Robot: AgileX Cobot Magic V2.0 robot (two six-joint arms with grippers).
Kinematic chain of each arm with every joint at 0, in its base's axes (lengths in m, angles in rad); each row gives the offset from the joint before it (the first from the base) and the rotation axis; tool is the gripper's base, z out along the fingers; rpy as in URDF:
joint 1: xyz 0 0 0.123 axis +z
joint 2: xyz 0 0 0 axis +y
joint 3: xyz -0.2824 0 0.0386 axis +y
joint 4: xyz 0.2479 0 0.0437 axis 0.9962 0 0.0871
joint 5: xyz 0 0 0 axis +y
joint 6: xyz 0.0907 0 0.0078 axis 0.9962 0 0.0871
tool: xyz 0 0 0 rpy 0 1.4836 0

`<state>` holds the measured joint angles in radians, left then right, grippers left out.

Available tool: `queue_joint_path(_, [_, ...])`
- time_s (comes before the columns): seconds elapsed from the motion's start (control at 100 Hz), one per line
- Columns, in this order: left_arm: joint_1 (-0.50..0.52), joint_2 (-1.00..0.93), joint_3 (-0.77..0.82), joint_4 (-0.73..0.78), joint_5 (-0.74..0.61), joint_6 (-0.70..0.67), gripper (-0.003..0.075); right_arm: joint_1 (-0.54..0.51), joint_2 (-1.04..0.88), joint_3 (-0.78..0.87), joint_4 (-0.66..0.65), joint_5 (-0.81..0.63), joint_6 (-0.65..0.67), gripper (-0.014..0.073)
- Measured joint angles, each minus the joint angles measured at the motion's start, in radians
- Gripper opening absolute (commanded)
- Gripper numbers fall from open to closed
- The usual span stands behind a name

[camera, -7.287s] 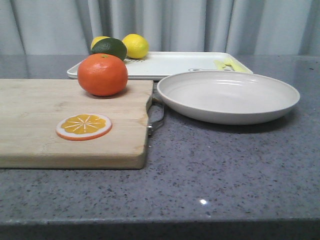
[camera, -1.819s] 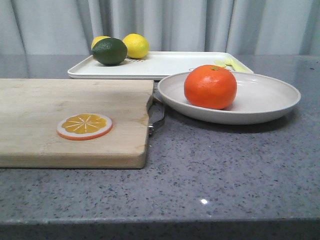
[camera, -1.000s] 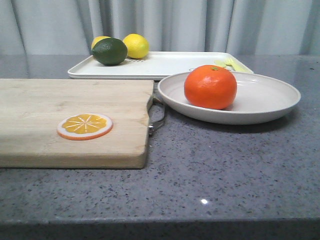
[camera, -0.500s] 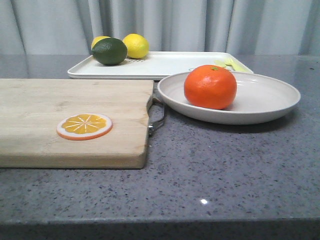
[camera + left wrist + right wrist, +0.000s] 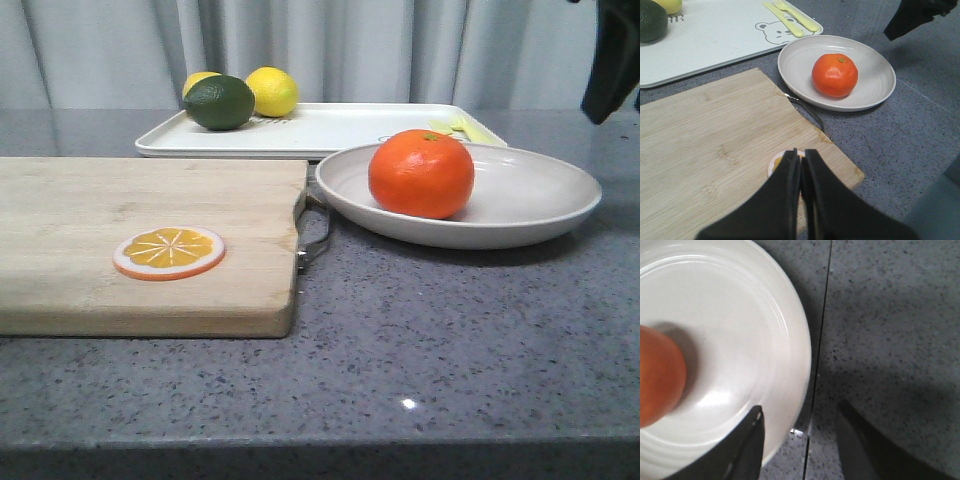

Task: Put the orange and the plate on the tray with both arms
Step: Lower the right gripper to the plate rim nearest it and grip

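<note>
Though above plate (image 5: 740,340), right gripper (image 5: 800,440) spread

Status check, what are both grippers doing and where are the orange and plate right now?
Left gripper shut, empty, over the cutting board. Right gripper open above the plate rim. Orange in plate, plate not on tray. Lime, lemons on tray's far left.

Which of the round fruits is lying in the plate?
The whole orange. It sits in the beige plate; the lime and lemons sit by the tray's far corner.
</note>
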<state>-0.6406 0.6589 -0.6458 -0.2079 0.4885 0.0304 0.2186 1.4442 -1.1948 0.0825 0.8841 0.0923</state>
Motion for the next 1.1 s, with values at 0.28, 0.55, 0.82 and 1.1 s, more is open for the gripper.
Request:
queue_joint_path(0.28, [0.0, 0.0, 0.0, 0.0, 0.0, 0.0, -0.002, 0.0, 0.155, -0.065, 0.0, 0.008, 0.0, 0.0356])
queue_joint_path(0.55, [0.0, 0.0, 0.0, 0.0, 0.0, 0.0, -0.002, 0.0, 0.2, -0.065, 0.0, 0.005, 0.0, 0.0267])
queue_joint_path(0.82, [0.0, 0.0, 0.0, 0.0, 0.0, 0.0, -0.002, 0.0, 0.218, -0.069, 0.026, -0.004, 0.002, 0.0025])
queue_joint_path(1.1, [0.0, 0.0, 0.0, 0.0, 0.0, 0.0, -0.002, 0.0, 0.218, -0.071, 0.037, -0.008, 0.009, -0.0068])
